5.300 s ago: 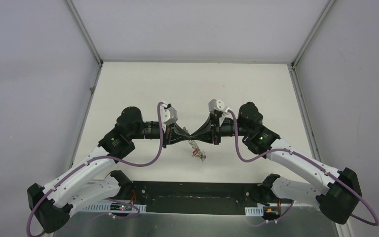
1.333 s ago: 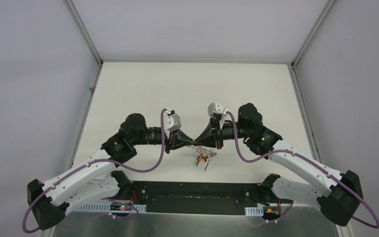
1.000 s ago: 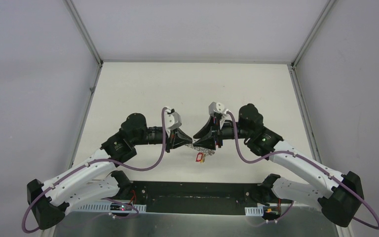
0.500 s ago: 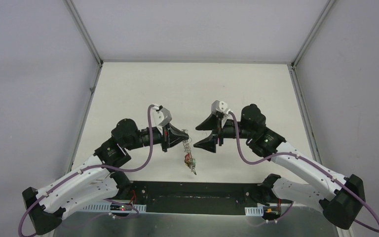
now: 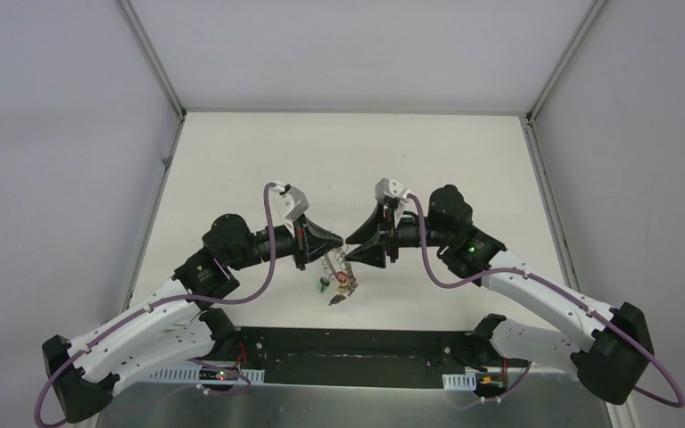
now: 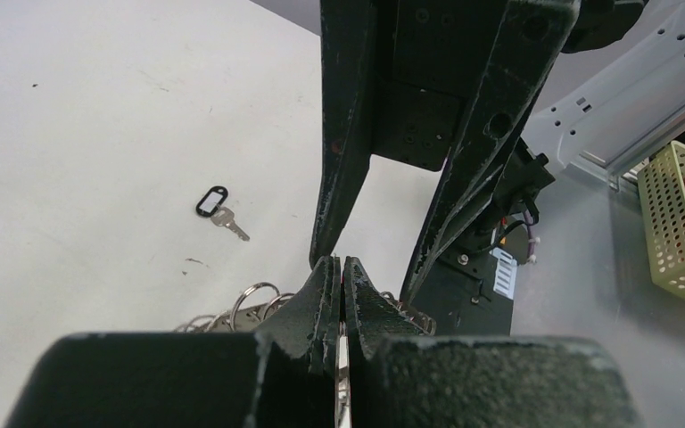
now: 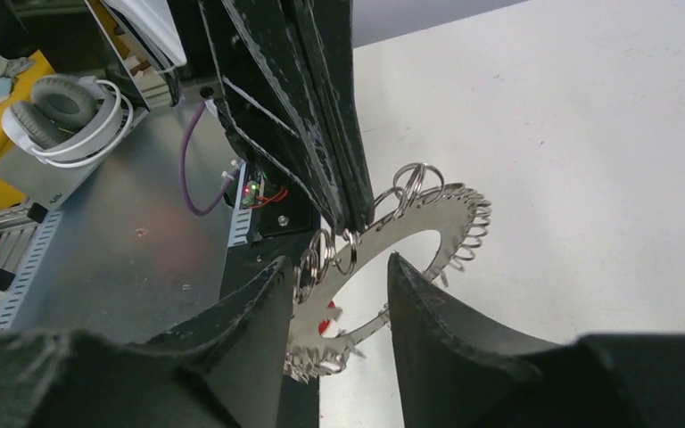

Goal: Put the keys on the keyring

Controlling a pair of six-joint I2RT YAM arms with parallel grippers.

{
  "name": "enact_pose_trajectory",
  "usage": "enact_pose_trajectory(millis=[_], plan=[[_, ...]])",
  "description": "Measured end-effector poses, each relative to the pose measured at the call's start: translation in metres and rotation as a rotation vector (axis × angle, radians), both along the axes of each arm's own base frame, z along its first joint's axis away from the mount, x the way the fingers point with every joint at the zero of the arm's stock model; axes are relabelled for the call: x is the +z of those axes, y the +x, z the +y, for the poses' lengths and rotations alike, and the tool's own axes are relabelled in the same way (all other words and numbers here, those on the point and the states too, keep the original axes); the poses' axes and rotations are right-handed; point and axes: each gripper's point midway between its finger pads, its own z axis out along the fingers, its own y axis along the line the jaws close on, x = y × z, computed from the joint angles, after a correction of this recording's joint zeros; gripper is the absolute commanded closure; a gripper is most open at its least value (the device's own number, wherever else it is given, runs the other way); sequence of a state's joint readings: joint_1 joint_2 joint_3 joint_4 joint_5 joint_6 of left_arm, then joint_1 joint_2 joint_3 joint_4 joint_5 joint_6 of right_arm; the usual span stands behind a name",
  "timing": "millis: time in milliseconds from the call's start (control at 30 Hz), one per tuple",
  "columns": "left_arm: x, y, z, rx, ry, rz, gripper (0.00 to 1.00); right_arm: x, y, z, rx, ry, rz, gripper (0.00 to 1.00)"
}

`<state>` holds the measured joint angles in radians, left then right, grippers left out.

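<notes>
My left gripper [image 6: 342,260] is shut on the edge of the keyring [image 7: 428,223], a flat grey disc with small silver loops [image 6: 254,299] round its rim, held above the table. In the top view the keyring [image 5: 339,266] hangs below the two grippers with a green-tagged key [image 5: 323,285] and a red tag [image 5: 344,287] dangling from it. My right gripper [image 7: 337,261] is open, its fingers [image 7: 437,330] standing either side of the ring's near rim. A black-tagged key [image 6: 214,203] lies loose on the white table.
The black base plate [image 5: 357,357] and a grey metal shelf lie at the near table edge. A cream basket [image 6: 678,223] with red things stands off the table, and headphones [image 7: 62,107] lie off the opposite side.
The right gripper let go of the ring and opened wide, then came back towards it with its jaws narrower. The left arm turned the ring, and the hanging keys swung.
</notes>
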<state>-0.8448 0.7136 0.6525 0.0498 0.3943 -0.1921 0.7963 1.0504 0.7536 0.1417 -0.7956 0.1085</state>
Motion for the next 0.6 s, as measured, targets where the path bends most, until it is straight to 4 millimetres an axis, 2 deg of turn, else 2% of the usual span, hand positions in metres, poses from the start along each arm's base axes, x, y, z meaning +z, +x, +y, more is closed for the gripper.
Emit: enact_pose_trajectory(millis=[100,267,400,467,600], plan=[[-0.0028,0.0002,-0.0004,0.0,0.002,0.007,1.0,0.0074,-0.0004,0.0023,0.007,0.029,0.0,0.66],[-0.0067,0.0001,-0.0007,-0.001,0.008,0.016,1.0,0.0081,-0.0001,0.0061,0.017,0.039,0.026,0.94],[-0.0065,0.0001,-0.0006,-0.001,0.006,0.017,1.0,0.007,0.0028,0.0062,0.007,0.037,0.04,0.96],[-0.0064,0.0001,-0.0006,0.0,0.006,0.017,1.0,0.0071,0.0028,0.0062,0.006,0.038,0.04,1.0],[-0.0063,0.0001,-0.0006,0.0,0.006,0.017,1.0,0.0071,0.0032,0.0062,0.004,0.038,0.04,1.0]])
